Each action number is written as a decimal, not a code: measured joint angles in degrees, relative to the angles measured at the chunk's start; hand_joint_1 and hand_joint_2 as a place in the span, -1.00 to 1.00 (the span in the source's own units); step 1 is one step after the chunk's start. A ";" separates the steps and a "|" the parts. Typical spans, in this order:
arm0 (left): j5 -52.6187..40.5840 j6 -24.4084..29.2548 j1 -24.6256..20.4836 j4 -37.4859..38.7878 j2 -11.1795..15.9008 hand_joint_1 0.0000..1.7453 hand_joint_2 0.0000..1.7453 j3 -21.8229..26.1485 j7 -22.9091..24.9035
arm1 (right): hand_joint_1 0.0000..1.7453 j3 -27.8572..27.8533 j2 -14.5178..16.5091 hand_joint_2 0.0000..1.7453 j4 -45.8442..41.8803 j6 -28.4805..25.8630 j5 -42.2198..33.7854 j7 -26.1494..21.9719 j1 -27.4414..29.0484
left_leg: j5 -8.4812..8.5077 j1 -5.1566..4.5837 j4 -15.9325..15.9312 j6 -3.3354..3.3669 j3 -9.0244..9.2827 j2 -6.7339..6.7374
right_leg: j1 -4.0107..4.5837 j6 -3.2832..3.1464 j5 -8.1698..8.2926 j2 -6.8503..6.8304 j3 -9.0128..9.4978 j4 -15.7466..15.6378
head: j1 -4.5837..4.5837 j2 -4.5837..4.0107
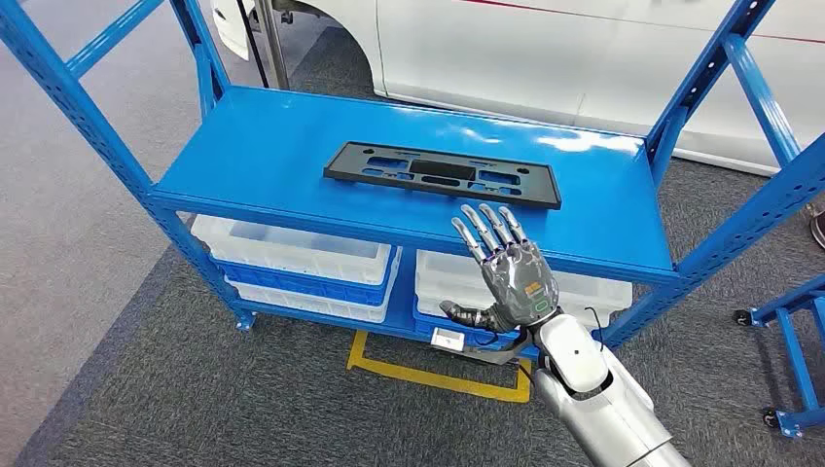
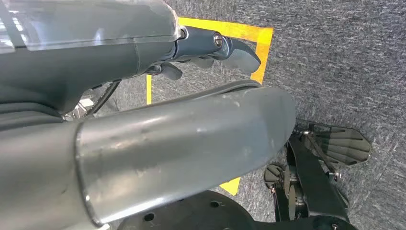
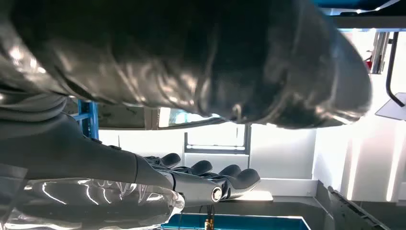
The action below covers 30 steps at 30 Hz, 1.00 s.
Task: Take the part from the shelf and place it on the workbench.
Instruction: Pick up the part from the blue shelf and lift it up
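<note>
A flat black rectangular part (image 1: 443, 173) with several cut-outs lies on the top level of the blue shelf (image 1: 272, 146), right of its middle. My right hand (image 1: 511, 268) is raised in front of the shelf's front edge, holding nothing. Its fingers (image 1: 491, 226) are straight and spread, their tips just short of the part's near right end. In the right wrist view the same hand (image 3: 143, 167) holds its dark fingers (image 3: 230, 177) stretched out side by side. In the left wrist view my left hand (image 2: 158, 52) hangs over the carpet with nothing in it.
White bins (image 1: 302, 258) fill the shelf's lower level on both sides. Blue uprights (image 1: 739, 224) frame the shelf's corners. A white car body (image 1: 584, 49) stands behind it, and a blue wheeled frame (image 1: 793, 321) at the right. Yellow tape (image 1: 428, 375) marks the grey carpet.
</note>
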 joint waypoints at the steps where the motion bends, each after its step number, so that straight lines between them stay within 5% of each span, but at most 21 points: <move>1: -0.18 -0.01 0.00 0.00 0.00 -1.00 -1.00 0.00 0.00 | -1.00 0.00 -0.04 -1.00 -0.01 -0.14 -0.01 0.18 0.05 | 0.00 0.00 0.00 0.00 0.00 0.00 | 0.00 0.00 0.00 0.00 -0.01 0.00 | 0.00 0.00; 13: -1.36 -0.12 -0.03 0.06 0.20 -1.00 -1.00 -1.20 -0.27 | -1.00 -1.36 -4.42 -1.00 -3.97 -2.90 -0.12 1.42 4.80 | -0.02 -0.01 0.01 0.02 -0.05 0.04 | -0.01 0.00 0.01 0.08 -0.04 -0.01 | -0.01 0.00; 30: 1.69 -1.01 0.25 0.13 0.63 -1.00 -1.00 -0.78 -2.07 | -1.00 -0.72 -1.10 -1.00 -2.27 -2.31 -1.06 -0.11 2.20 | 0.02 0.00 0.01 -0.03 -0.04 0.04 | -0.01 0.00 0.00 0.06 -0.05 0.07 | 0.01 0.00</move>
